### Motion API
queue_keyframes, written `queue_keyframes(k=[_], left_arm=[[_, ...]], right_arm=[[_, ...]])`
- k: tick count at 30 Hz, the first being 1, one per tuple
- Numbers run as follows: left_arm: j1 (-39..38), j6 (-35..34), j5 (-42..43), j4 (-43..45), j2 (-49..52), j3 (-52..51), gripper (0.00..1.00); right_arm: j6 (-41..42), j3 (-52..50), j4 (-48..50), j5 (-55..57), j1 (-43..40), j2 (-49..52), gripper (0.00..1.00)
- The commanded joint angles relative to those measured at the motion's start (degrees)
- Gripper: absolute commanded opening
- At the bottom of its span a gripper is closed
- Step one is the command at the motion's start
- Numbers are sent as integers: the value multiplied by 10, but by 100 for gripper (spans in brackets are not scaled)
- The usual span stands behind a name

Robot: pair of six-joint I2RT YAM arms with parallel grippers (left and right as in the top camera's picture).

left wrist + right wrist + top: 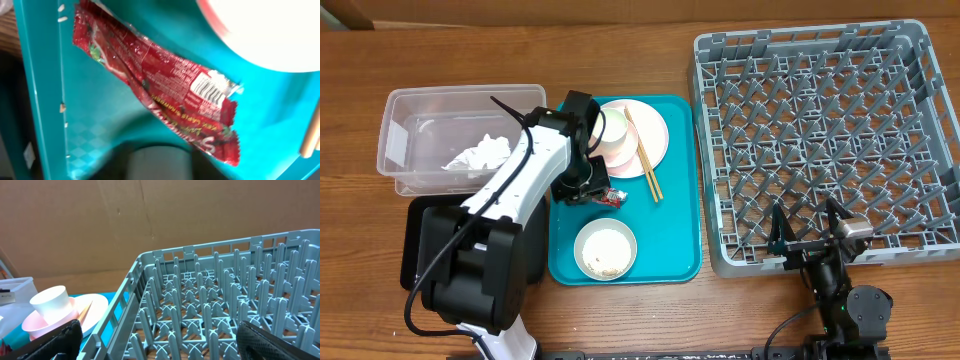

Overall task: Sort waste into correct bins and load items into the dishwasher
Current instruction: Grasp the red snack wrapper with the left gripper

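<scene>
While the sorting looked barely begun, the stock stood as follows. Waste: one crumpled napkin (478,155) lay inside the clear tub (395,130) and was judged binned; one red-and-white wrapper (155,90) lay flat on the teal tray (675,220), just beside the pink plate (655,135), not yet binned; a few loose rice grains (62,106) sat along the tray's edge, with pale scraps in the bowl (605,250) at the tray's near end. The black tray (412,240) was largely hidden under the left arm, so its contents could not be told. Items for washing: the plate, the white cup (617,128) standing in a pink bowl on it, the chopsticks (645,160) laid across its rim, and the other bowl were all on the teal tray. The dish rack (820,130) held nothing among its pegs, so loading had not started. Tools: the left gripper (588,188) hung directly over the wrapper, its fingers slightly apart. The right gripper (810,232) rested at the rack's near edge, jaws spread wide and empty. By this count, the wrapper, the rice and every dish remained outstanding.
</scene>
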Motion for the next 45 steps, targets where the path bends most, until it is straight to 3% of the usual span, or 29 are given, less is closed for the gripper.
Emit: queue_keyframes(k=[1,7,10,14,45], left_arm=[[2,-19,5,15,-1,12,50],[2,-46,2,32,-1,12,44],[2,-74,-1,38,-1,12,35],[2,-98,-6,39,-1,8,30],[-33,-135,-45,40,0,1,30]], right_arm=[[1,-6,3,2,-1,-5,100],[1,-6,3,2,-1,-5,100],[1,-6,3,2,-1,-5,100],[0,-6,3,2,-1,-5,100],[0,-6,3,2,-1,-5,100]])
